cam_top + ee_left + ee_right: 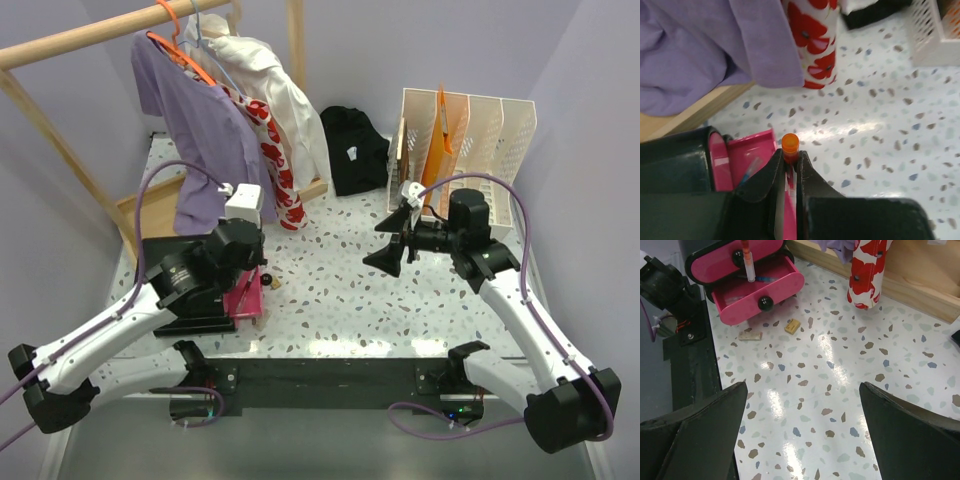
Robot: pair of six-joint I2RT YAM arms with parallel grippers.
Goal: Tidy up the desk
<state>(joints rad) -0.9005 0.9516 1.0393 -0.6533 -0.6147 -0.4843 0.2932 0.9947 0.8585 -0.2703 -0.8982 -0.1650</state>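
Well, my left pincer (790,161) is shut tight on a pen (790,142) with an orange cap. The pen stands straight up and hangs over the open pink drawer (760,290). My right pincer (802,385) is wide open and holds nothing. It floats above the desk (840,405), the big white top with little specks that lies under both my arms.

What could go wrong? The pen is long and the drawer is small. If I let go while the pen stands up, it may hit the drawer's edge, tip over and roll out onto the desk. I hold it by a thin part, so it could also slip or twist in my grip when I tilt it. I think the pen is right over the drawer, but from my left wrist camera it is hard to be sure. If it is a bit off, it will drop beside the drawer. My arm is close too, so a bump could push the drawer shut. Two small tan bits (792,326) lie on the desk near the drawer, and a falling pen could knock them away.
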